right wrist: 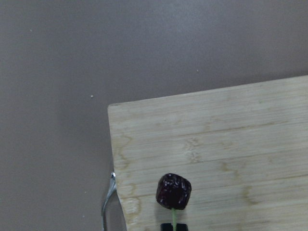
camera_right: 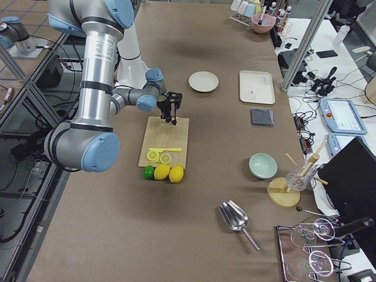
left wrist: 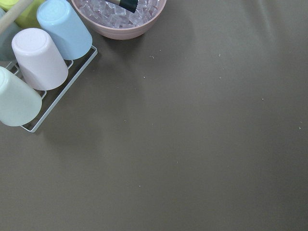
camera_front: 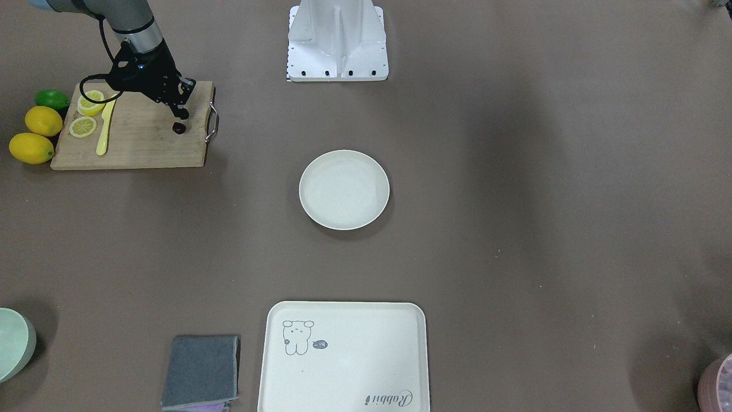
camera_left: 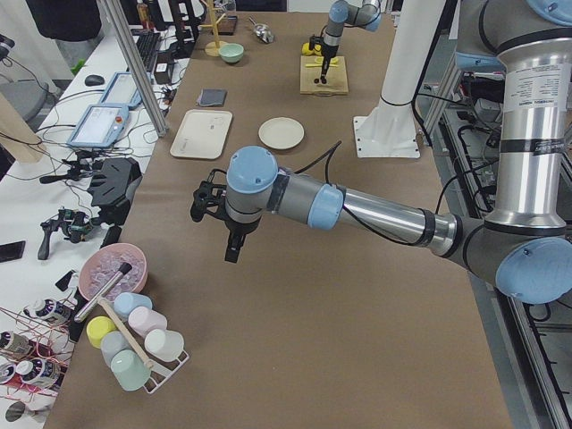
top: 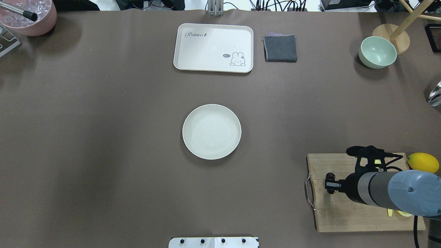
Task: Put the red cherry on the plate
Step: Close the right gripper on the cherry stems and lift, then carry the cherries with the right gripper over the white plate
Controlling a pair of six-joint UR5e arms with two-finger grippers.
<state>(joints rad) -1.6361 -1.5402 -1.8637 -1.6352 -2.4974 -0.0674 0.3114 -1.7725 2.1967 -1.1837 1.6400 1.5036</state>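
the right gripper (camera_front: 180, 119) hung over the wooden cutting board (camera_front: 143, 146), close to the corner by its metal handle (camera_front: 212, 121). its jaws were pinched almost together on the thin green stem of the red cherry (right wrist: 173, 191). the dark fruit hung just below the fingertips, above the pale wood; whether it touched the board could not be told. the plate (camera_front: 344, 189) sat at the middle of the brown table, well apart from the board and the cherry. lemon slices (camera_front: 83, 126) and a yellow knife (camera_front: 103, 129) lay at the board's other end, with two lemons (camera_front: 31, 147) and a lime (camera_front: 52, 99) just beside it. the left gripper (camera_left: 231, 253) pointed down over the table's opposite end, near a pink bowl (left wrist: 120, 19) and a rack of cups (left wrist: 38, 72); how far it was open could not be told.
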